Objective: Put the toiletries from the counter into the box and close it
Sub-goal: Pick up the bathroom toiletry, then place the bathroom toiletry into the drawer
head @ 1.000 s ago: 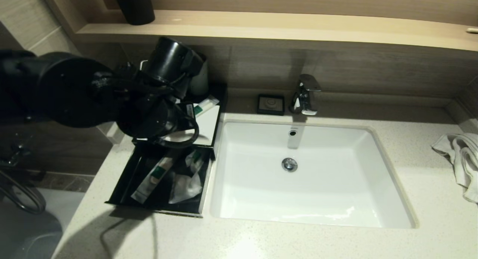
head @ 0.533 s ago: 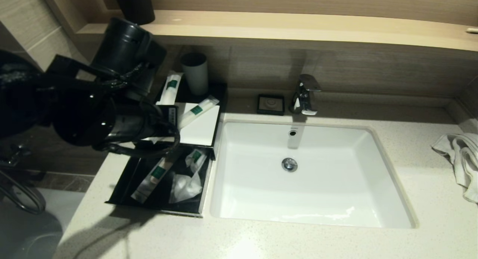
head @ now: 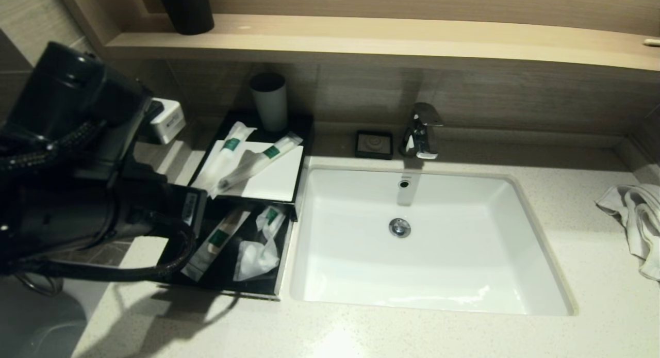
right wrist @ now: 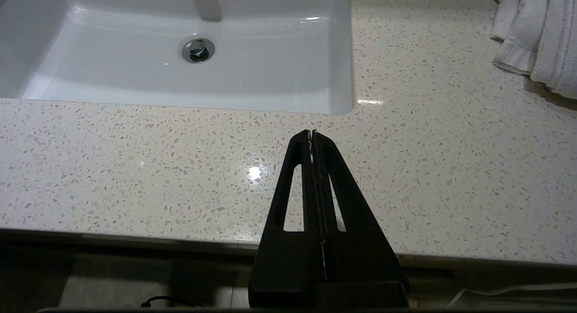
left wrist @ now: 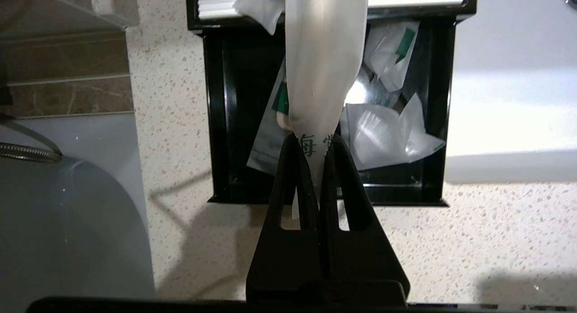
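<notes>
Only the left wrist view shows the left gripper (left wrist: 318, 144) clamped on a slim tube (left wrist: 322, 69) above the open drawer (left wrist: 216, 123); the right gripper (right wrist: 312, 133) is closed and empty.

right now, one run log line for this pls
left gripper: shut on slim tube | over open drawer | right gripper: shut, idle above counter
</notes>
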Controlling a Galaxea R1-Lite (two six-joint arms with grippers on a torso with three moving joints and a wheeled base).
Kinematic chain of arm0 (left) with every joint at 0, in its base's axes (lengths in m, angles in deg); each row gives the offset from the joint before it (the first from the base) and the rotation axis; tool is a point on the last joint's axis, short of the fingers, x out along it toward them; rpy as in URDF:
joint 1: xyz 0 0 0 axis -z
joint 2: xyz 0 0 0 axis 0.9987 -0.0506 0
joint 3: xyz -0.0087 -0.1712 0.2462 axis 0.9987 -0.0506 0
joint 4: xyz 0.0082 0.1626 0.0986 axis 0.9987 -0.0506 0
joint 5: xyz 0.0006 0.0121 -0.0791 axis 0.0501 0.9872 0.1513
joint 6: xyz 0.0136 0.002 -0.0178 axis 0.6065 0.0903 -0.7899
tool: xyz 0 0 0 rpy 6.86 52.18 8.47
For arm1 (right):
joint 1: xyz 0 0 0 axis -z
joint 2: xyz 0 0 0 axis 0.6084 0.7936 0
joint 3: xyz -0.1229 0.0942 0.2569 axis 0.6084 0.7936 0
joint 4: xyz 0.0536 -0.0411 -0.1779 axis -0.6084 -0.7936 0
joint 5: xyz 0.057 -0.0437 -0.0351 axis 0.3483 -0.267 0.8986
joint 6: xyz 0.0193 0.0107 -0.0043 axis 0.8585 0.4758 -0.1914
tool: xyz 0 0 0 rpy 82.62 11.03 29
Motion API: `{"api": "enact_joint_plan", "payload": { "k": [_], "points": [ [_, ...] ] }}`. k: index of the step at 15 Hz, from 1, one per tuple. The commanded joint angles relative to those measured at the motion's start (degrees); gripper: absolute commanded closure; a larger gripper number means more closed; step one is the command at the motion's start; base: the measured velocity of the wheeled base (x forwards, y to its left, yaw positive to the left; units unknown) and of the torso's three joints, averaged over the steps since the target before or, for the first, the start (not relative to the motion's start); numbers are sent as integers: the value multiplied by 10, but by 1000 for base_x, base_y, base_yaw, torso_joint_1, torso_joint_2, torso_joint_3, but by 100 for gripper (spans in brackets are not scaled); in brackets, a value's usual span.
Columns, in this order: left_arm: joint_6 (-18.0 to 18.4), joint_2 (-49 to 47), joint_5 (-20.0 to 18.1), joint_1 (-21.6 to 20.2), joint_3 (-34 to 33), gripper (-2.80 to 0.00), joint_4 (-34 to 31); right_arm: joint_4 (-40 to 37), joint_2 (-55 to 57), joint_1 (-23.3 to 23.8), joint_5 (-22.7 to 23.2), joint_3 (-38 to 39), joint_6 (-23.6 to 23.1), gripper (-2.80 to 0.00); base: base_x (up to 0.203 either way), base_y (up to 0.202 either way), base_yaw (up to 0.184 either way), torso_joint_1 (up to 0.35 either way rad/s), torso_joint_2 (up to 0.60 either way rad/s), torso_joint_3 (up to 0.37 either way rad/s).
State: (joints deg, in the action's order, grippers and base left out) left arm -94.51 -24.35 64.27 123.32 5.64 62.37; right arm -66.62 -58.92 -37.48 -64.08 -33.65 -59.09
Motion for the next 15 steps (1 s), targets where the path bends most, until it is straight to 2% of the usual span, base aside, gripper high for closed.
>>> {"api": "enact_joint_plan", "payload": {
  "k": [1, 6, 12, 15],
  "points": [
    [3, 39, 0, -4, -18, 0, -27, 1, 0, 0, 0, 0, 0, 0, 0, 0, 0, 0, 0, 0],
    [2, 80, -1, -4, -13, 0, -118, 0, 0, 0, 0, 0, 0, 0, 0, 0, 0, 0, 0, 0],
    [-1, 137, -5, -3, -26, 0, -164, 1, 0, 1, 0, 0, 0, 0, 0, 0, 0, 0, 0, 0],
    [-4, 159, -7, -3, -63, 0, -169, 1, 0, 1, 0, 0, 0, 0, 0, 0, 0, 0, 0, 0]
  ]
}}
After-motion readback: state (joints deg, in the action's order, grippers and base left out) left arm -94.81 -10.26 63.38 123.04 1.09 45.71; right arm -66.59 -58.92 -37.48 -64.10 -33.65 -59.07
